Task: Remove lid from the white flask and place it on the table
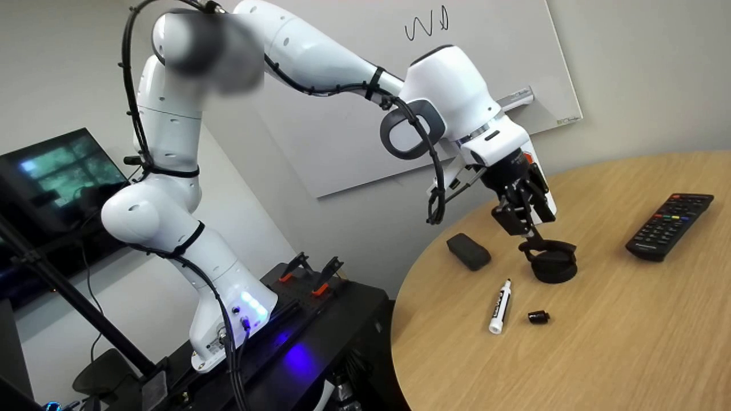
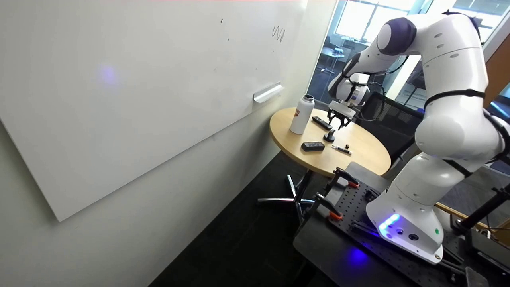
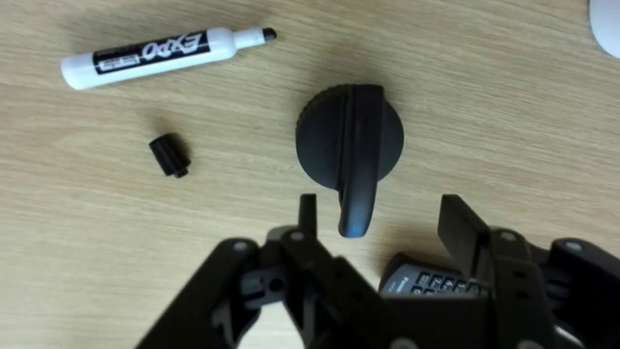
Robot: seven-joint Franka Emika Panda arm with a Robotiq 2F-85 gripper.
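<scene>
The black lid lies on the round wood-grain table, its loop handle upward; it also shows in an exterior view. The white flask stands upright with its mouth uncovered; in an exterior view it is mostly hidden behind my gripper. In the wrist view my gripper is open and empty. Its fingers are apart, with the end of the lid's handle showing between them and touching neither. My gripper also shows above the table in an exterior view.
A black rectangular block, an uncapped white marker and a tiny marker cap lie near the lid. A remote lies on its other side, partly under my fingers in the wrist view. A whiteboard hangs behind the table.
</scene>
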